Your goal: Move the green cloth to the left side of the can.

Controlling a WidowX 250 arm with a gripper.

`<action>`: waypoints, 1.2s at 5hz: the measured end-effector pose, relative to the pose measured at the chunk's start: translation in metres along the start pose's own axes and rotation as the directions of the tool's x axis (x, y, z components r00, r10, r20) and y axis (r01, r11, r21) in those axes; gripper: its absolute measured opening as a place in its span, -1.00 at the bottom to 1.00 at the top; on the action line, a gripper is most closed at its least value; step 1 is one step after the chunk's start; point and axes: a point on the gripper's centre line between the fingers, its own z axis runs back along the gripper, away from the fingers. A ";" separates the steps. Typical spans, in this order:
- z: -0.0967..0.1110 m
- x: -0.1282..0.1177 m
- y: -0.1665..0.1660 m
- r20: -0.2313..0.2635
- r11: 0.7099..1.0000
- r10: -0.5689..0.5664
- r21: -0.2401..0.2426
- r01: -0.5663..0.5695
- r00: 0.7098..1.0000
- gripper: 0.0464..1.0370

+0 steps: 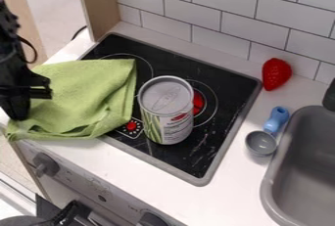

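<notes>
Here, the claw point(18, 108) hangs down by the green cloth point(91, 93), its opening and hold unclear.

Black arm point(8, 36) cut off by left edge. Gripper point(25, 93) covers part of green cloth point(91, 93); contact between them unclear. Cloth hides left part of black stovetop point(212, 144). Can point(166, 110) masks part of red burner mark point(198, 102); label's small print blurred. Sink point(270, 183) runs past right and bottom edges. Front knob point(152, 219) clipped by bottom edge.
</notes>
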 end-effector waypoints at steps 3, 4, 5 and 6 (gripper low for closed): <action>0.032 0.049 -0.031 0.091 0.980 0.160 -0.130 -0.147 0.983 0.42; 0.036 0.049 -0.039 0.069 0.982 0.157 -0.120 -0.148 0.985 0.89; 0.039 0.044 -0.054 0.026 0.987 0.094 -0.134 -0.090 0.995 0.92; 0.038 0.038 -0.083 0.060 0.971 0.062 -0.236 -0.046 0.996 0.92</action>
